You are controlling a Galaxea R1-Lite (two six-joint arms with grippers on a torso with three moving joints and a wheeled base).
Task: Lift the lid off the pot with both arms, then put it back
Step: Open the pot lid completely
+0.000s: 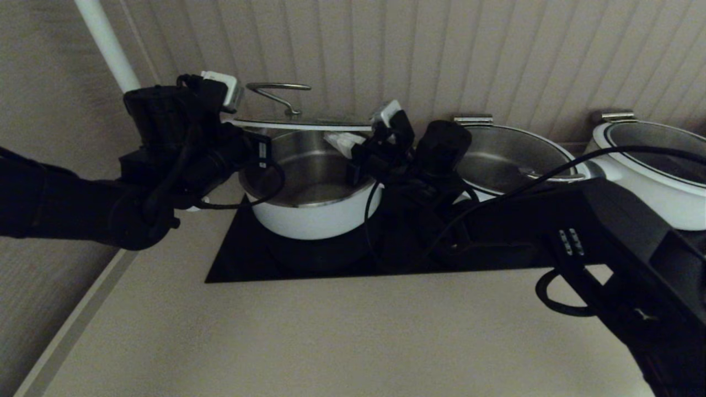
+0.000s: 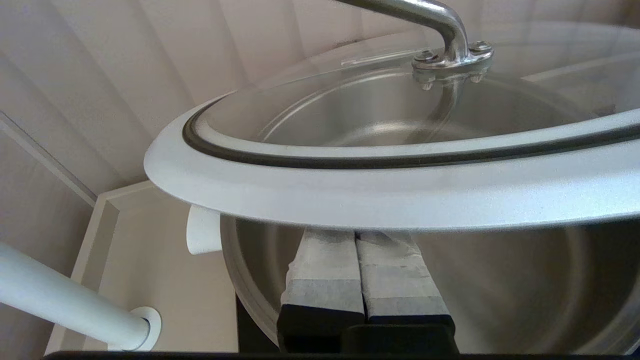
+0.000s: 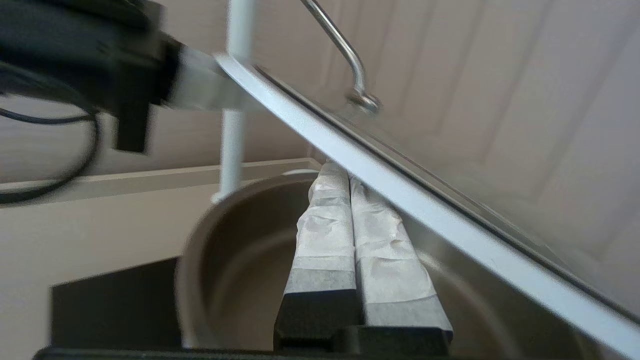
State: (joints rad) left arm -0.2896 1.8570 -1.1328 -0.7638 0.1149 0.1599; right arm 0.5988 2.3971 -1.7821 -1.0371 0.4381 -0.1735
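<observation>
Head view: lid point(image 1: 300, 124) held clear above the pot point(image 1: 311, 190), one gripper under each side.

Left gripper point(image 1: 242, 118) props the rim on the robot's left, right gripper point(image 1: 367, 135) the opposite rim; each wrist view shows its fingers point(image 2: 360, 272) pressed together, slid beneath the white ring as a support, not clamped around it; the pot sits open on the black cooktop point(image 1: 242, 259), two other pots point(image 1: 513, 157) off to the right; lifting looks done; lowering the lid back remains.
</observation>
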